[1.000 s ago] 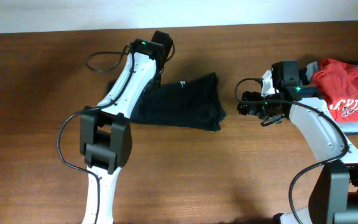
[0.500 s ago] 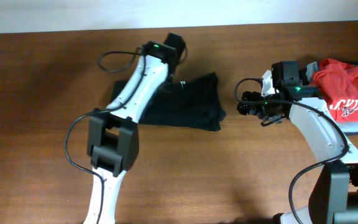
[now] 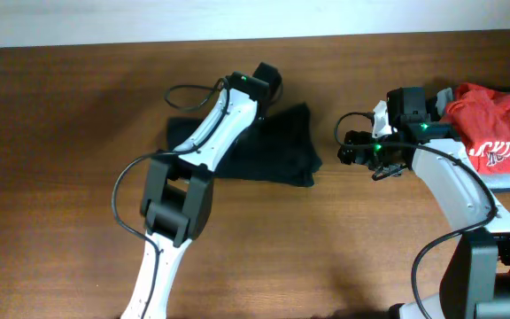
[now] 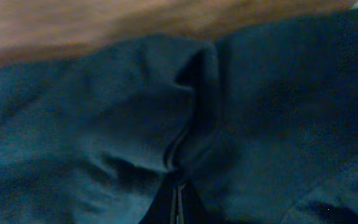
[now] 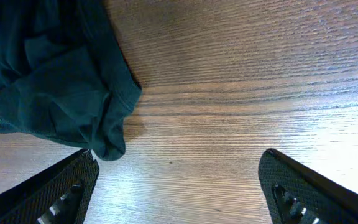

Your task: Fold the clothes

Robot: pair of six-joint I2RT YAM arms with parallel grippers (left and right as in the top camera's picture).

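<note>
From overhead, the black T-shirt point(image 3: 283, 146) lies on the table point(image 3: 51, 186) toward the far edge, a little left of centre. It is a flattened, partly bunched shape whose long axis runs left to right, its right end dipping slightly toward the near edge. The left arm point(image 3: 224, 128) reaches diagonally across it, and its wrist sits over the shirt's far edge. The right gripper point(image 3: 351, 149) hangs over bare wood just beside the shirt's right end, apart from it. A red shirt point(image 3: 494, 120) lies at the right edge.

In the left wrist view, the left gripper point(image 4: 178, 205) has its jaws pressed tight together, with a ridge of black cloth rising from the tips. A strip of wood shows along the top.

In the right wrist view, the two fingers point(image 5: 58, 186) stand wide apart with only wood grain between them. The shirt's hemmed corner fills the upper left and points down toward the left finger.
</note>
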